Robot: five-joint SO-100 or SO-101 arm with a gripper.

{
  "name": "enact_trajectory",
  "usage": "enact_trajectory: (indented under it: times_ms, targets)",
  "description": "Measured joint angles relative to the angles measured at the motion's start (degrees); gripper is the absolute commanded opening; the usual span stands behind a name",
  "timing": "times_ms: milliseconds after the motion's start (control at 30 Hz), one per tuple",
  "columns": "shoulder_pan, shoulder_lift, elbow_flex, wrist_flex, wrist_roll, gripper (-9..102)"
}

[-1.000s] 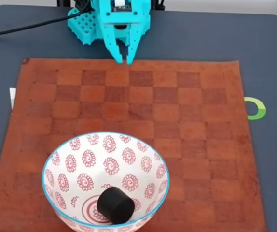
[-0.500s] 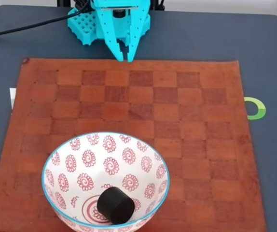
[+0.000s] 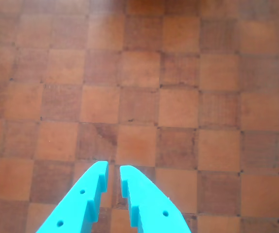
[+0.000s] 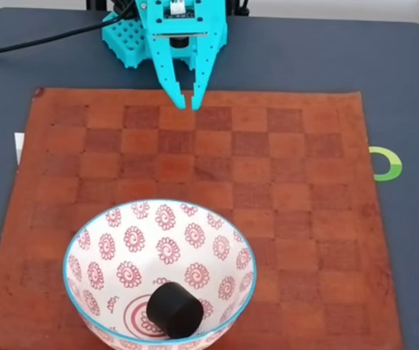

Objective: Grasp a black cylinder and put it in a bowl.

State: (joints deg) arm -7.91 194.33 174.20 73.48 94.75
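In the fixed view the black cylinder [image 4: 174, 309] lies on its side at the bottom of the white bowl [image 4: 133, 237], which has red flower motifs and a blue rim. The bowl stands at the near left of the chequered mat. My turquoise gripper [image 4: 188, 103] hangs far from both, over the mat's far edge, pointing down. Its fingertips stand a small gap apart with nothing between them. In the wrist view the gripper [image 3: 113, 167] enters from the bottom edge over bare brown squares.
The brown chequered mat [image 4: 290, 182] covers most of the dark grey table [image 4: 406, 87]. A green ring mark [image 4: 386, 163] sits right of the mat. A black cable [image 4: 41, 42] runs from the arm's turquoise base [image 4: 125, 40] to the far left.
The fingertips are still a small gap apart, as before. The gripper has tilted a little toward the mat. Bowl and cylinder have not moved.
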Motion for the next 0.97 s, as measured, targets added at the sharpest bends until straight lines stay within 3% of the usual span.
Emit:
enact_trajectory:
  times_ms: [967]
  targets:
    - [0.62,0.0,7.56,-4.31,0.0,0]
